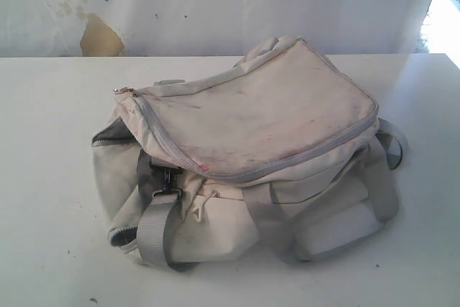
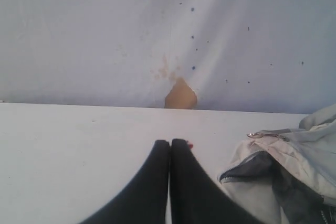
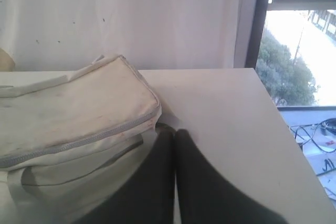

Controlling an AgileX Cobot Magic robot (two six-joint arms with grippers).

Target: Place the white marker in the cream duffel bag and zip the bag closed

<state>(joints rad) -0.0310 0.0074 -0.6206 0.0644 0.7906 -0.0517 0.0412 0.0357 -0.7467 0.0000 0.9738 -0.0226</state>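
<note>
since the tools show up only in their own wrist views, reading state from there: left tool (image 2: 169, 141) is clenched, fingers pressed flat together, grasping nothing, over bare worktop (image 1: 57, 106). right tool (image 3: 174, 131) is the same, clenched and empty, tips just beside the right end of the bag (image 1: 251, 127); contact or not, can't tell. bag sits mid-worktop in the exterior view, top flap up, cream fabric dirty with reddish smears. grey zip (image 1: 287, 159) runs along the flap's front edge and looks closed there. zip pull (image 1: 123, 91) is at the far-left corner. below that corner the left end gapes and dark lining (image 1: 108, 134) shows; left wrist view shows the same gap, near the left tool but apart from it. grey strap (image 1: 154, 228) with a black clip (image 1: 164, 177) hangs over the front. marker isn't visible in any view, so can't tell where it is. white wall behind has a tan patch (image 1: 100, 37).
</note>
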